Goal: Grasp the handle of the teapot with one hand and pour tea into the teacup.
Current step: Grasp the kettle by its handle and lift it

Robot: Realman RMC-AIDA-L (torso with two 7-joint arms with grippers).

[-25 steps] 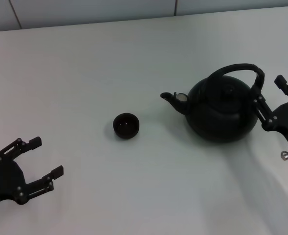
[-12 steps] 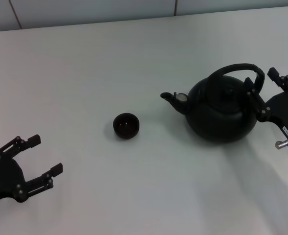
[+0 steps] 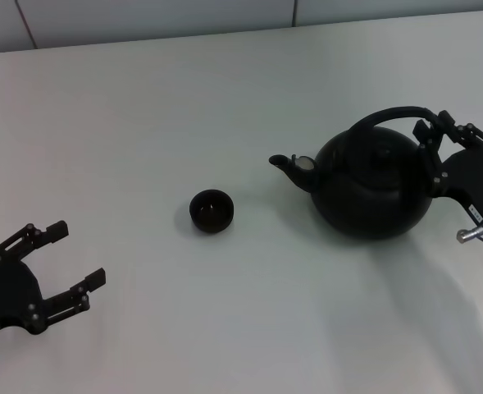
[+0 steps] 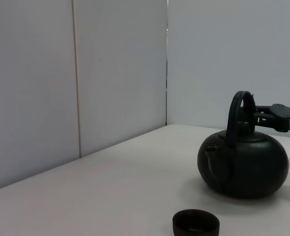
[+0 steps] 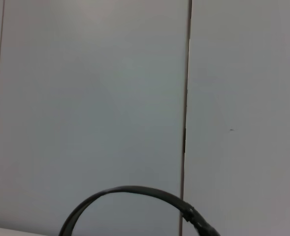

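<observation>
Teapot (image 3: 371, 187) sits near the table's right edge, spout toward the teacup (image 3: 211, 211) at mid-table. It looks heavy, rigid and smooth; grip the handle (image 3: 393, 116) at its crown. Right gripper (image 3: 435, 131) brackets the handle's right end, apparently unclosed. Left gripper (image 3: 70, 260) idles wide near the front-left corner.

The right gripper (image 3: 432, 141) runs off the head view's right edge, its fingers merging with the black handle (image 3: 397, 116), so their grip can't be judged. The right wrist view shows only the handle's arch, cut off below.
</observation>
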